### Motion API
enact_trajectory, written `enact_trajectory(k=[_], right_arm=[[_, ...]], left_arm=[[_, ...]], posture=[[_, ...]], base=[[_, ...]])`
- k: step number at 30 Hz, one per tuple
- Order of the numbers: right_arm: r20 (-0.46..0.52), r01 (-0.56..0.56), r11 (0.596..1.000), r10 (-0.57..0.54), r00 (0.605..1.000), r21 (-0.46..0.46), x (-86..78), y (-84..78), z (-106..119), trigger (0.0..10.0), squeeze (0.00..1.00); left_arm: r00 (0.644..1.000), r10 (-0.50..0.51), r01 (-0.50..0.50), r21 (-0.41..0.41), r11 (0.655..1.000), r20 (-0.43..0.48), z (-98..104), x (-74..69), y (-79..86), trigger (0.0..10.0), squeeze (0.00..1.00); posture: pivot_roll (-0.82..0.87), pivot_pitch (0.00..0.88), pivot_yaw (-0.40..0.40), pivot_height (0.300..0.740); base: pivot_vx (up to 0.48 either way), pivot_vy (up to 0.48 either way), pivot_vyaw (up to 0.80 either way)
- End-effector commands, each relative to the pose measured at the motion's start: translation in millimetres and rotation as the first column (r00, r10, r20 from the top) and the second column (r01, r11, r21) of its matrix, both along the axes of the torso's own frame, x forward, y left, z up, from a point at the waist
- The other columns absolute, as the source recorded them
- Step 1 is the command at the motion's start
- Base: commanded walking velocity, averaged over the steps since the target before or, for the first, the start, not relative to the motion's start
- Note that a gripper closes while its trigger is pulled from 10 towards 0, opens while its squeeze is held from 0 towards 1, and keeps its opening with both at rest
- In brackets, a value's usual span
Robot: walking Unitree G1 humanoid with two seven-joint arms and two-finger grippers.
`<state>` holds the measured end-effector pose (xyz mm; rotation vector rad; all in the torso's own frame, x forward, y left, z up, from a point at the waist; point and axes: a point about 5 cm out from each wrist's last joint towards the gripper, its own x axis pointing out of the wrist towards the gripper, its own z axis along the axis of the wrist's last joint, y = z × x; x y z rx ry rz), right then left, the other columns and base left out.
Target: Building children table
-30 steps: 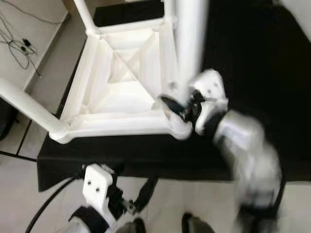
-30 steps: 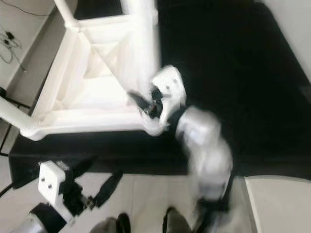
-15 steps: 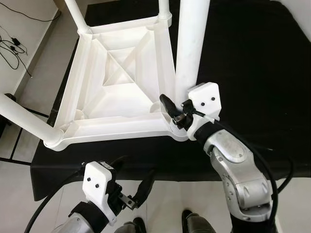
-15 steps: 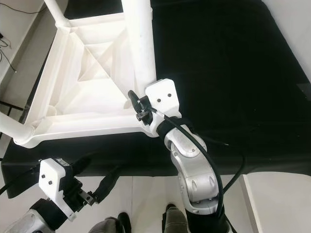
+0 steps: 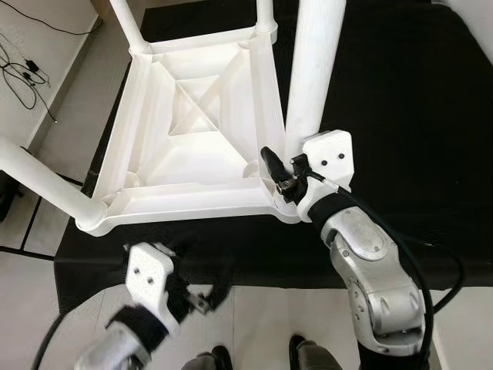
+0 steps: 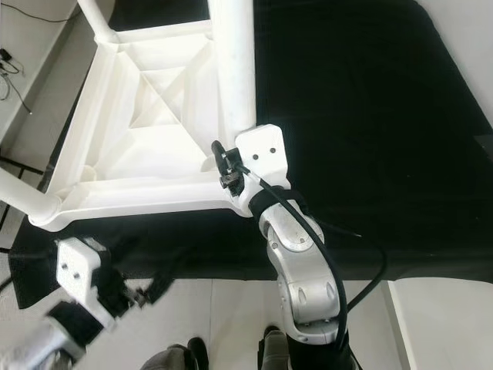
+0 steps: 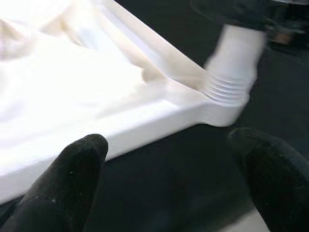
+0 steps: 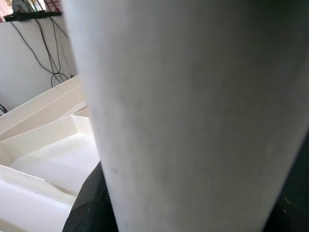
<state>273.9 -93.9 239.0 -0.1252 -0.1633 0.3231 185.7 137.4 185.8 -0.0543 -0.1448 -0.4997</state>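
Note:
A white plastic children's table (image 5: 192, 131) lies upside down on a black mat (image 5: 408, 92), its legs pointing up. My right gripper (image 5: 281, 173) is shut on the base of the near right leg (image 5: 312, 69), where the leg meets the table's corner. In the right wrist view that leg (image 8: 193, 116) is pressed close, with a black finger (image 8: 91, 203) beside it. My left gripper (image 5: 196, 297), blurred, is low at the mat's front edge. In the left wrist view it (image 7: 169, 183) stands open, facing the table's front rim (image 7: 145, 121) and the threaded leg joint (image 7: 227, 92).
Three more white legs stand at the other corners: near left (image 5: 42, 177), far left (image 5: 127, 23) and far right (image 5: 264, 11). Black cables (image 5: 27, 69) hang against the pale wall at the left. My feet (image 5: 300, 351) stand before the mat's front edge.
The left arm has shifted a little left and up toward the table's front rim and is now blurred. The right gripper stays on the leg's base.

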Motion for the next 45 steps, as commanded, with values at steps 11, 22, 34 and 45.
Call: enact_trajectory(k=[11,22,34,45], right_arm=[[-0.121,-0.091,0.992,0.100,0.988,0.083,7.1,5.6,-24,10.0,1.00],[0.031,-0.518,0.855,0.519,0.854,-0.032,29.1,-1.0,26,10.0,0.00],[-0.122,-0.683,0.671,0.681,0.722,-0.289,57.7,-11.9,42,0.0,0.00],[-0.152,-0.584,0.702,0.578,0.801,-0.407,55.4,1.6,26,10.0,0.00]], left_arm=[[0.997,0.042,-0.041,0.006,0.999,-0.057,-16,4.2,6.3,10.0,0.00],[0.998,0.037,-0.037,0.009,0.999,-0.053,-16,2.6,2.8,10.0,0.00],[0.998,0.024,-0.024,0.003,1.000,-0.052,-17,-0.3,-1.8,10.0,0.00],[0.997,0.052,-0.053,-0.018,0.998,-0.058,-17,2.8,0.8,10.0,0.00]], posture=[[-0.07,0.266,0.117,0.740],[-0.06,0.274,0.104,0.740],[-0.05,0.272,0.081,0.740],[-0.05,0.267,0.080,0.740]], base=[[0.000,0.000,0.00],[0.000,0.000,0.00],[0.000,0.000,0.00],[0.000,0.000,0.00]])
